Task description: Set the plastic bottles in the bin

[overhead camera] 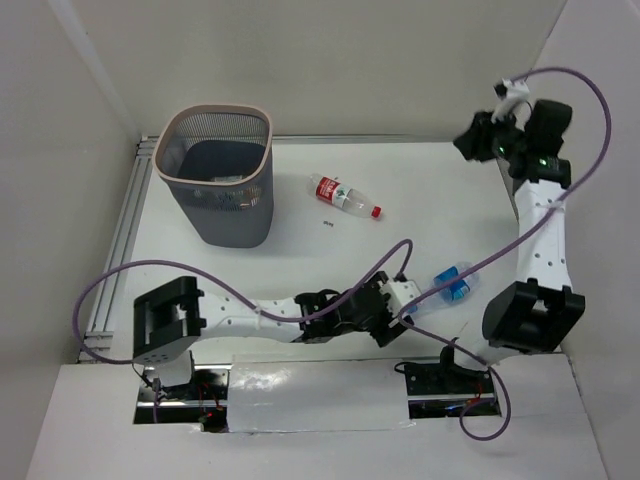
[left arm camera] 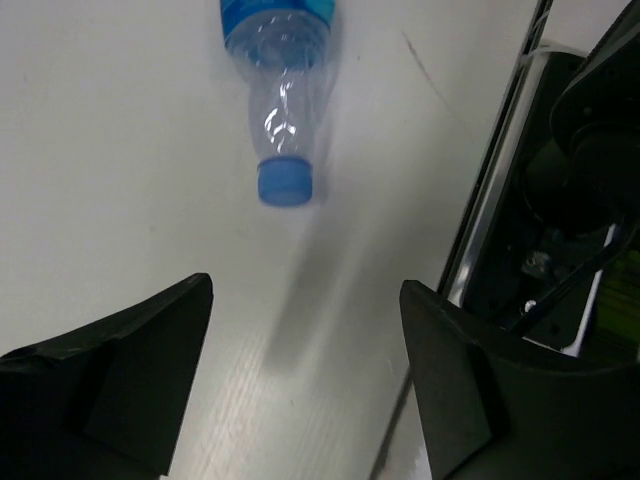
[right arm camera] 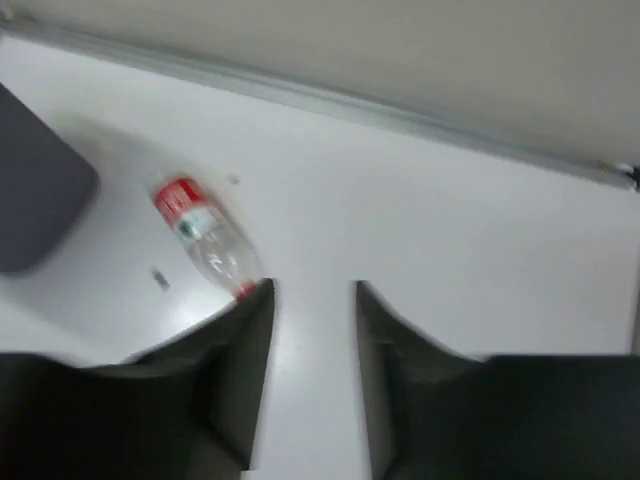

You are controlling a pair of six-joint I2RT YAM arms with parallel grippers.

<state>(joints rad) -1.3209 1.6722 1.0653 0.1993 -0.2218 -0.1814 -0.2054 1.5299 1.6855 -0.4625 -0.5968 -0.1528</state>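
Observation:
A clear bottle with a blue label and blue cap (overhead camera: 452, 282) lies on the white table at the near right. My left gripper (overhead camera: 410, 293) is open and empty just short of its cap. In the left wrist view the bottle (left arm camera: 283, 90) lies cap toward me, ahead of the open gripper (left arm camera: 305, 330). A clear bottle with a red label and red cap (overhead camera: 343, 195) lies mid-table. In the right wrist view this bottle (right arm camera: 205, 235) lies beyond the left fingertip. My right gripper (overhead camera: 467, 140) is raised at the far right, open and empty (right arm camera: 312, 295). The grey mesh bin (overhead camera: 215, 180) stands at the far left.
Something pale lies inside the bin, too unclear to name. The right arm's base (left arm camera: 570, 200) stands close on the near side of the blue-capped bottle. The bin's dark side (right arm camera: 40, 195) shows at the left of the right wrist view. White walls enclose the table.

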